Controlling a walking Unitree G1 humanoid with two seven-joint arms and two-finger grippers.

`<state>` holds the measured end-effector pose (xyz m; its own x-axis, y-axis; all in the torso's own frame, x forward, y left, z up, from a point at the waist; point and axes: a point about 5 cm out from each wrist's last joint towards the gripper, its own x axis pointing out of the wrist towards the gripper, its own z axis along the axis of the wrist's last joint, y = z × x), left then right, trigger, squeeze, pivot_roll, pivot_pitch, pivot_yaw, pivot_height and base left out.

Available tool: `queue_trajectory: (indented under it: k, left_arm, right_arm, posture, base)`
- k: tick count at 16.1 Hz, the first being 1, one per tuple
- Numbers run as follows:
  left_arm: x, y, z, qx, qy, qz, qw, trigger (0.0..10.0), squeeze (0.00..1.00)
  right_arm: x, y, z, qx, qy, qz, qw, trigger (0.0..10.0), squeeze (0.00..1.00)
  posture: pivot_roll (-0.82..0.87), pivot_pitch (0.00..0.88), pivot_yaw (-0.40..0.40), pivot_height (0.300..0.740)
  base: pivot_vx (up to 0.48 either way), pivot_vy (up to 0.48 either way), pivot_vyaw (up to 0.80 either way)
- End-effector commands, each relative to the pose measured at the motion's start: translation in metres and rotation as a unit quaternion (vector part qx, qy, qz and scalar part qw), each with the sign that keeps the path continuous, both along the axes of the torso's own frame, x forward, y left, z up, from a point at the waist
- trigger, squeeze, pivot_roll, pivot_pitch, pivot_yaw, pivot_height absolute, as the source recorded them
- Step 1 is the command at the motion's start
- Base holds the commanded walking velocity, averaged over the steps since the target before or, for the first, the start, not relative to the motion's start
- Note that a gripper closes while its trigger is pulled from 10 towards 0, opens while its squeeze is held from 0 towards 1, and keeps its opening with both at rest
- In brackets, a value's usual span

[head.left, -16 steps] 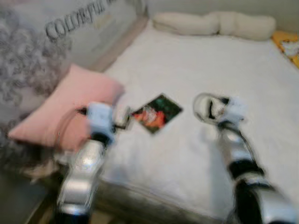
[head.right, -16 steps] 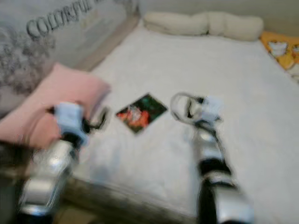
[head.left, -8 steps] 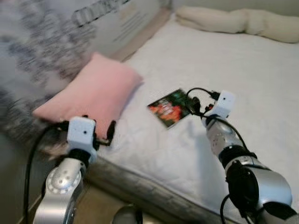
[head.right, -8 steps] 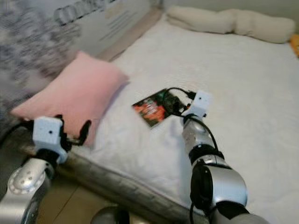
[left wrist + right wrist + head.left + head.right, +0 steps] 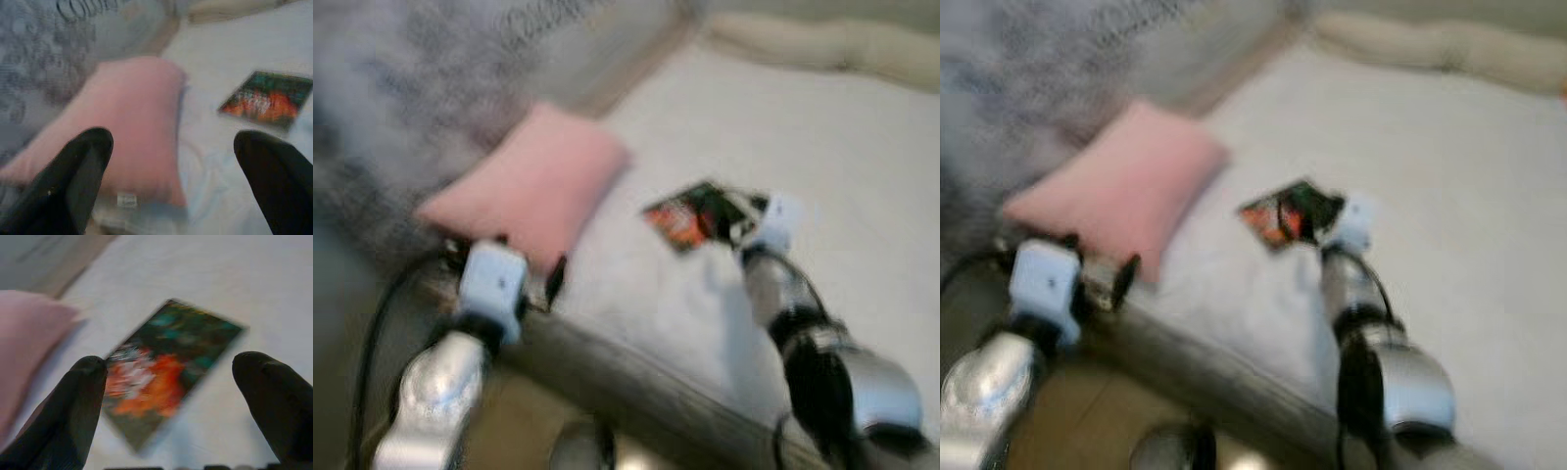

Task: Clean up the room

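centrally, a flat rectangular glossy card [image 5: 168,374], printed green and orange, lies on the soft white bed [image 5: 862,157]. the right tool [image 5: 171,396] hovers wide apart over it, empty. the left tool [image 5: 171,186], spread open, faces a plump pink pillow [image 5: 137,127].

I record a plain pale pink pillow [image 5: 132,127] lying on a white bed cover [image 5: 822,137]. The flat booklet [image 5: 171,367] shows a dark green ground with teal patches and an orange-red and white figure. The headboard fabric [image 5: 44,58] is grey with a darker mottled pattern and dark lettering. The bolster [image 5: 1440,44] is cream. I note black fingers [image 5: 73,416], silver arms and white wrist housings.
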<state>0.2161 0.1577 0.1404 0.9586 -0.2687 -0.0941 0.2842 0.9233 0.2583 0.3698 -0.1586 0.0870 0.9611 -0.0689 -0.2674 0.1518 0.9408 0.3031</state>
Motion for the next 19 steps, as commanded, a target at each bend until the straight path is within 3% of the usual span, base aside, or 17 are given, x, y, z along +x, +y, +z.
queue_trajectory:
  k: [1, 4, 7, 10, 11, 14, 19]
  left_arm:
    - [0.004, -0.005, 0.005, 0.023, -0.01, -0.025, 0.999, 10.0, 0.0]
    - [0.006, -0.007, 0.006, 0.028, -0.005, -0.029, 0.999, 10.0, 0.0]
    - [0.006, -0.004, 0.008, 0.021, -0.004, -0.02, 1.0, 10.0, 0.0]
    - [0.002, -0.001, 0.011, 0.014, -0.003, -0.014, 1.0, 10.0, 0.0]
    - [0.001, 0.0, 0.013, 0.013, -0.004, -0.012, 1.0, 10.0, 0.0]
    - [-0.008, 0.01, 0.018, 0.028, 0.001, 0.0, 1.0, 10.0, 0.0]
    - [-0.008, 0.01, 0.018, 0.028, 0.001, 0.0, 1.0, 10.0, 0.0]
  right_arm:
    - [0.002, -0.001, 0.004, 0.003, -0.006, -0.007, 1.0, 10.0, 0.0]
    - [0.003, -0.012, 0.005, 0.016, -0.004, -0.035, 0.999, 10.0, 0.0]
    - [-0.001, -0.022, 0.001, 0.043, 0.013, -0.078, 0.996, 10.0, 0.0]
    - [-0.006, -0.026, -0.01, 0.148, 0.034, -0.119, 0.981, 10.0, 0.0]
    - [-0.007, -0.026, -0.012, 0.155, 0.036, -0.117, 0.98, 10.0, 0.0]
    - [-0.008, -0.023, -0.015, 0.13, 0.051, -0.094, 0.986, 10.0, 0.0]
    - [-0.008, -0.023, -0.015, 0.13, 0.051, -0.094, 0.986, 10.0, 0.0]
  posture:
    - [0.34, 0.126, 0.045, 0.74]
    - [0.33, 0.127, 0.056, 0.74]
    - [0.33, 0.14, 0.06, 0.74]
    - [0.35, 0.163, 0.066, 0.74]
    - [0.36, 0.171, 0.071, 0.74]
    - [0.4, 0.217, 0.096, 0.74]
    - [0.4, 0.217, 0.096, 0.74]
  base:
    - [0.48, 0.0, 0.0]
    - [0.462, 0.0, 0.0]
    - [0.087, 0.0, 0.0]
    - [0.0, 0.0, 0.0]
    - [0.0, 0.0, 0.0]
    - [0.0, 0.0, 0.0]
    - [0.0, 0.0, 0.0]
